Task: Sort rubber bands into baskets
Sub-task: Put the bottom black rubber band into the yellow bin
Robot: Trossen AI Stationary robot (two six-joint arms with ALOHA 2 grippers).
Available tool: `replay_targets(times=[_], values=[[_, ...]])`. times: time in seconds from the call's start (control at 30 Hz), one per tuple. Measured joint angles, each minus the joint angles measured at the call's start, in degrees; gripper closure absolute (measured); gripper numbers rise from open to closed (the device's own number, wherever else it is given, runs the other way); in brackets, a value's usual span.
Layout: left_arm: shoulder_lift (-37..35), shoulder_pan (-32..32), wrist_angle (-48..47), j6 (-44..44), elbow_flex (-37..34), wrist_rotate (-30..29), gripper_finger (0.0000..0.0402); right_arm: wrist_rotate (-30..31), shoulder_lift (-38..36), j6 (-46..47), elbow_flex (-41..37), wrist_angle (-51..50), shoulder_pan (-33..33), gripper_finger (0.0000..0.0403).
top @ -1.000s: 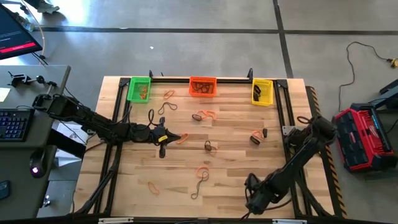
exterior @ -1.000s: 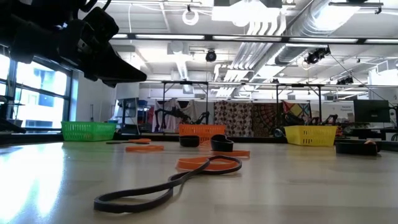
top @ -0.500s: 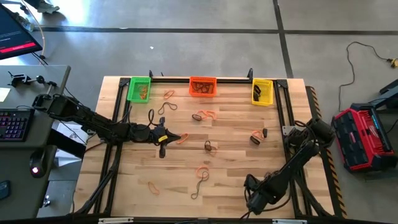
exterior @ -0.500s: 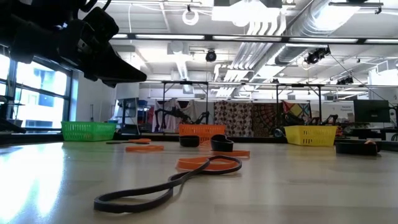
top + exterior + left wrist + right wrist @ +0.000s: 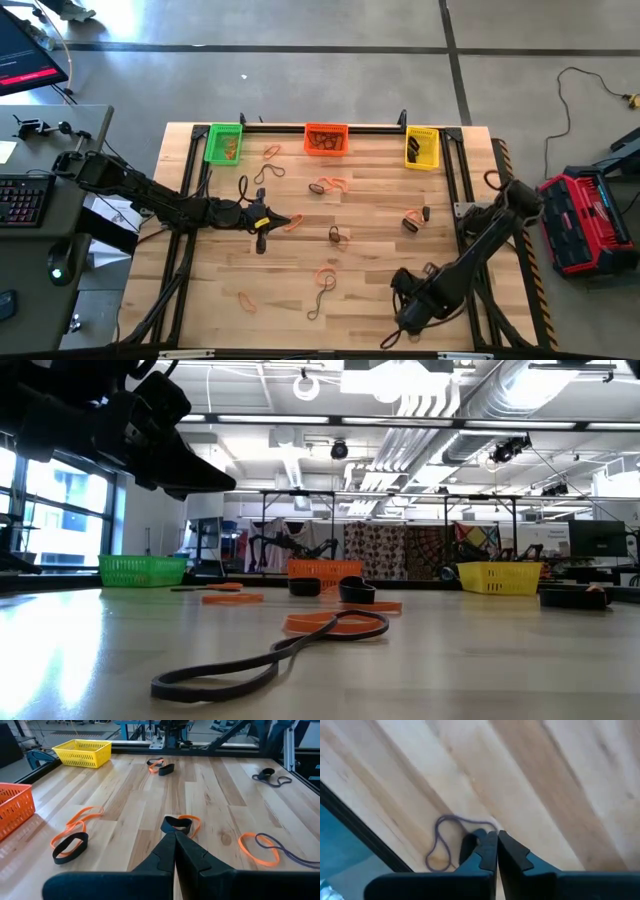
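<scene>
Sorting is only partly done: the green basket (image 5: 224, 143), orange basket (image 5: 326, 139) and yellow basket (image 5: 421, 147), three along the far edge, each seem to hold something. About fifteen rubber bands (image 5: 331, 186) lie loose on the table (image 5: 380, 230). Left gripper (image 5: 262, 242), mid-left, is closed and empty. Right gripper (image 5: 413, 298), near right, is closed above a dark band (image 5: 441, 845).

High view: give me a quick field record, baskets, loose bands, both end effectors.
green basket: far edge, left, some bands inside
orange basket: far edge, middle, bands inside
yellow basket: far edge, right
loose rubber bands: scattered over the wooden table
left end effector: shut, left of centre, no band seen in it
right end effector: shut, near edge, beside a thin dark band; grip unclear
</scene>
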Motion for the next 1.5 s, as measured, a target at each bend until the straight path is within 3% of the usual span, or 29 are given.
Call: replay_targets(times=[0.17,0.47,0.6,0.8,1.0,1.1,1.33,1.5], values=[[0.0,0.0,-0.1,-0.8,0.0,0.0,0.0401,-3.8,0.2,-0.5,-0.1,0.6,-0.7,0.0393],[0.0,0.0,-0.9,-1.5,0.0,0.0,0.0401,-6.4,5.3,-1.8,-1.2,4.9,1.3,0.0303],[0.0,0.0,-1.0,-1.5,0.0,0.0,0.0401,-7.7,8.3,-4.6,-1.2,5.0,1.7,0.0290],[0.0,0.0,-1.1,-1.5,0.0,0.0,0.0401,-9.6,11.3,-8.7,-1.2,5.0,1.7,0.0313],[0.0,0.0,-1.2,-1.5,0.0,0.0,0.0401,-9.8,11.8,-10.5,-1.3,5.1,1.5,0.0393],[0.0,0.0,-1.1,-1.5,0.0,0.0,0.0401,-9.7,10.7,-10.7,-1.1,4.7,0.5,0.0391],[0.0,0.0,-1.1,-1.5,0.0,0.0,0.0401,0.2,4.2,-16.2,0.0,2.2,-4.7,0.0400],[0.0,0.0,-1.1,-1.5,0.0,0.0,0.0401,9.7,-1.4,-19.1,0.1,-7.6,-11.8,0.0401]])
